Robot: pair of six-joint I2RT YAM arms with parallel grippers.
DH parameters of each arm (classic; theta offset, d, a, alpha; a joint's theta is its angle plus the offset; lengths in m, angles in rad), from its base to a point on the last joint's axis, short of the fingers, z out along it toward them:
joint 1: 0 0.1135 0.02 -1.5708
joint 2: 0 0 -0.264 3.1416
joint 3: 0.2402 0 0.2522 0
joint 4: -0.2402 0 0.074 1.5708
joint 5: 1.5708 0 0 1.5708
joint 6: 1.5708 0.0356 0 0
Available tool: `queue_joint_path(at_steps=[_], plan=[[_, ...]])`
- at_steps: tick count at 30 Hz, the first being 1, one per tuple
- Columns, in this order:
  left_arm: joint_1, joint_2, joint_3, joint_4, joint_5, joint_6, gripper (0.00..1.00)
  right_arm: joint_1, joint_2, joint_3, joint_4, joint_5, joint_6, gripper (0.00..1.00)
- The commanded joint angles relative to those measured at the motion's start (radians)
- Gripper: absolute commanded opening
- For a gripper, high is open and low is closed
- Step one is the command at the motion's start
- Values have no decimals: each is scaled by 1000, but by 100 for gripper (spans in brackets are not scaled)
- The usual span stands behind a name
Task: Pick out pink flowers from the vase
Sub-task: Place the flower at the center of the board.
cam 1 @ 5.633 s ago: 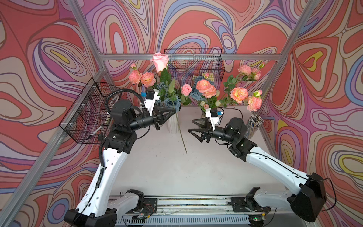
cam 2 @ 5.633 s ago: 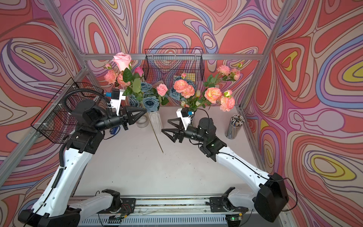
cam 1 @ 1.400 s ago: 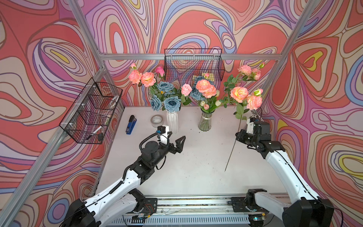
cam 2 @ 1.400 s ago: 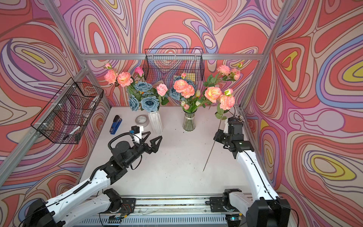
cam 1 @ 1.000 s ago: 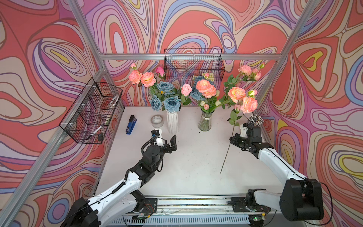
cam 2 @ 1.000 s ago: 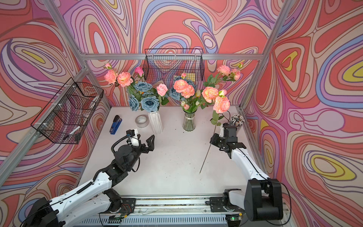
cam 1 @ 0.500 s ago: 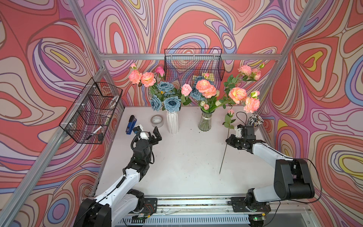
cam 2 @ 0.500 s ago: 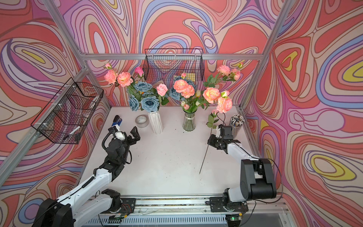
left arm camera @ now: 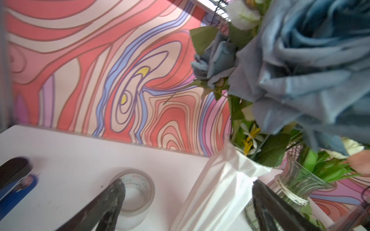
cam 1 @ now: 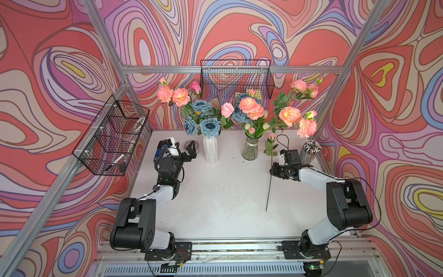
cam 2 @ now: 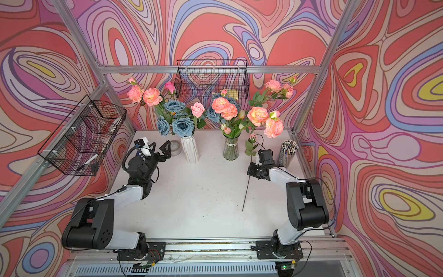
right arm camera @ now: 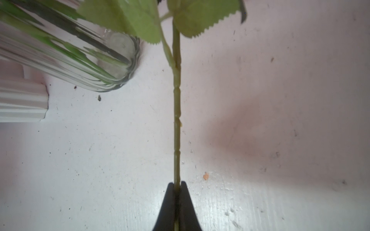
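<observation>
Pinched tight in the right gripper: the thin green stem of one pink flower, out of the glass vase and just beside it. Has dropped from up by the bouquet to low over the white table, small bud up, bare tip forward. Touching the top or not? Hard to call. Looks ready for set-down. Plenty more pink blooms left in both vases. Over by the tape roll and white vase, left gripper spread wide, empty, pulled back from centre. Beyond: pen cup, wire baskets, swirling red-and-lilac walls.
</observation>
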Motion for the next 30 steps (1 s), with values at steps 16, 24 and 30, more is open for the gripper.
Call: queue_joint_path(at_steps=[16, 24, 30], plan=[[49, 237, 258, 211, 399, 42, 91, 1, 50, 115, -152, 22, -33, 0], [54, 312, 283, 212, 363, 40, 78, 1, 56, 157, -219, 33, -37, 0], [54, 356, 342, 214, 389, -18, 72, 8, 76, 150, -235, 57, -27, 0]])
